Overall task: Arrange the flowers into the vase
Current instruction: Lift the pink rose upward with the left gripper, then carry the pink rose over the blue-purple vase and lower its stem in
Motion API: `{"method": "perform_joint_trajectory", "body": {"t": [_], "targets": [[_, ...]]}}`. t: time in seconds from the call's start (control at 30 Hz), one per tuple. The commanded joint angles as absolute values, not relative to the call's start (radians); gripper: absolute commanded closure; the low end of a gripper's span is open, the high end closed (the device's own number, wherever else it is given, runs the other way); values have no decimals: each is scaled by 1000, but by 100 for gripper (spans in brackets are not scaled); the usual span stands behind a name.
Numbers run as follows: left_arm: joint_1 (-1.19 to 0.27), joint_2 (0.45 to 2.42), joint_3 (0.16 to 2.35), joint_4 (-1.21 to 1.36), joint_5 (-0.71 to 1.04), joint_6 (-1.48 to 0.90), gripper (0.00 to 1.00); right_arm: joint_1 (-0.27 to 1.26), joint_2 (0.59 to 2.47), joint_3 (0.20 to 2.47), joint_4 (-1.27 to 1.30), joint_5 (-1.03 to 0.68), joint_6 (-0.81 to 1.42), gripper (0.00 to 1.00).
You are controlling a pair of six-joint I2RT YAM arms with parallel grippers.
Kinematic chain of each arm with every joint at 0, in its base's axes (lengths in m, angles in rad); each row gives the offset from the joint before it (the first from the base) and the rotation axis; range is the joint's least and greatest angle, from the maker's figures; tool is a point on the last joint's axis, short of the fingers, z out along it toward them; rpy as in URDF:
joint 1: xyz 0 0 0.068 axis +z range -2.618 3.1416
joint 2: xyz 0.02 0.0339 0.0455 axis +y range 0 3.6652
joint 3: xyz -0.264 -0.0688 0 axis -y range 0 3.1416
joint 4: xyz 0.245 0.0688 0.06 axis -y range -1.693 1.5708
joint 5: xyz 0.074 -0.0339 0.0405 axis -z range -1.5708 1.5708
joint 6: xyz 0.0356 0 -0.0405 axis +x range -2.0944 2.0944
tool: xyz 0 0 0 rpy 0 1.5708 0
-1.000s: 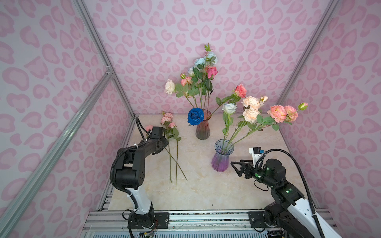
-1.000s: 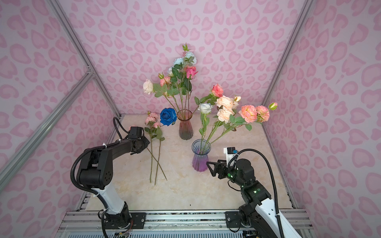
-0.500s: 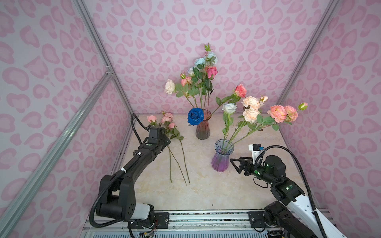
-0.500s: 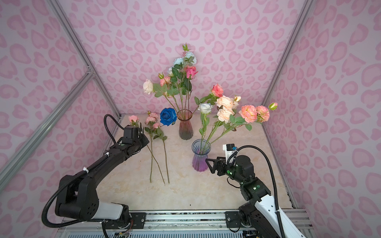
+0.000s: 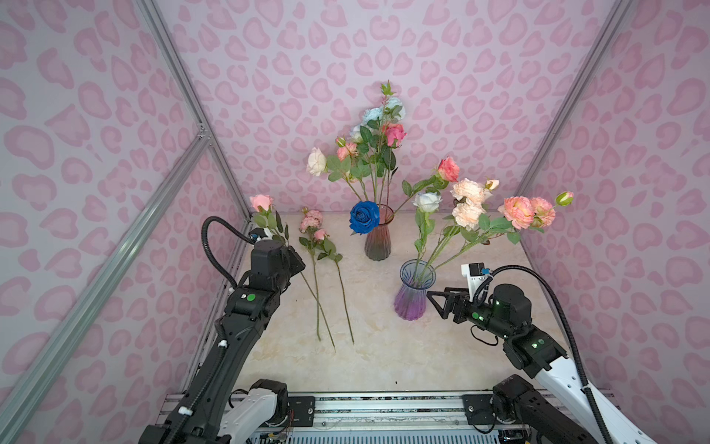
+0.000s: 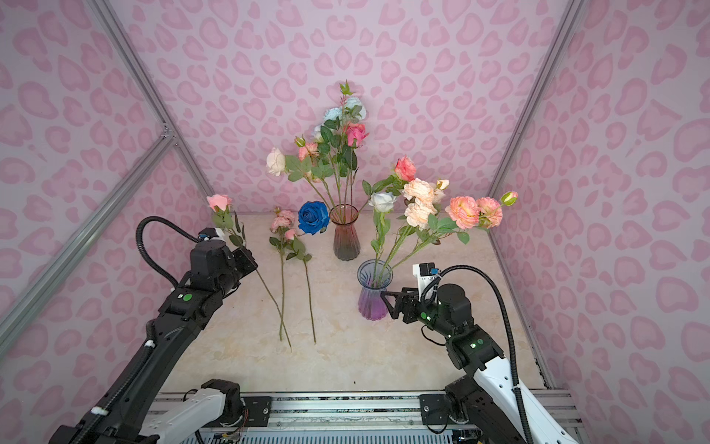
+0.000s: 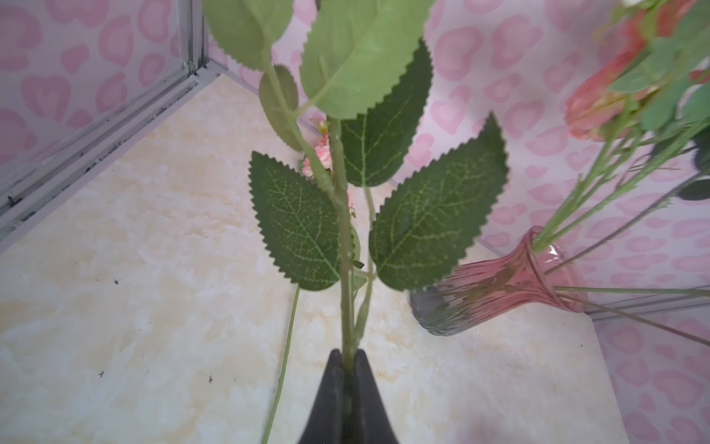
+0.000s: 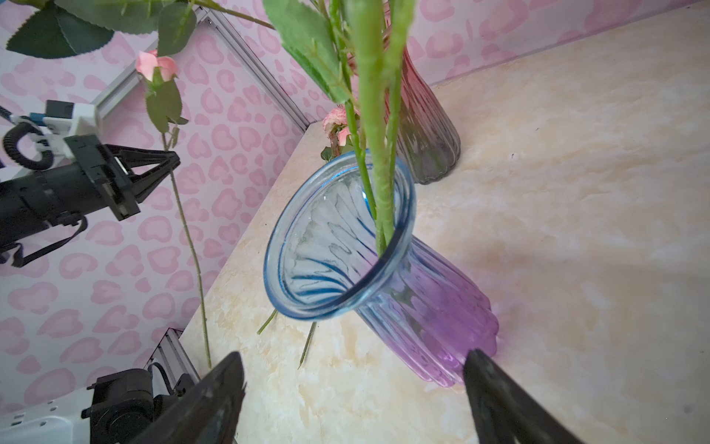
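Raised since the earlier frame, the pink rose (image 5: 261, 202) stands tilted at back left, stem pinched between the left jaws, beside two pink sprays (image 5: 313, 225) lying on the table (image 5: 384, 357). Right jaws, spread wide, stand just beside the blue-purple vase (image 5: 411, 303) holding several flowers (image 5: 466, 200).
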State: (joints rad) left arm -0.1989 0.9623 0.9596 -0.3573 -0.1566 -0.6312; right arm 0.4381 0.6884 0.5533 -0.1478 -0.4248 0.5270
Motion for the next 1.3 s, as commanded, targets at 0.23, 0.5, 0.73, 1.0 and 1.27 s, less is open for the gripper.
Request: {"method": "perform_joint_trajectory", "body": {"t": [0.23,0.5,0.73,1.0,1.27], "targets": [[-303,801,980,-290,-114,-557,97,463,690,567,-120,-410,524,10],[-512,737,980,-137,-134,-472,97,469,676,585,-150,-386,503,10],[-698,733,937,27,-132,-328,97,469,638,565,-166,-349,500,10],[-876,768,1012,145,-122,-200,97,468,591,553,-197,-319,486,10],[-989,955,1126,360,-70,-60,97,467,585,558,-198,-299,471,10]]}}
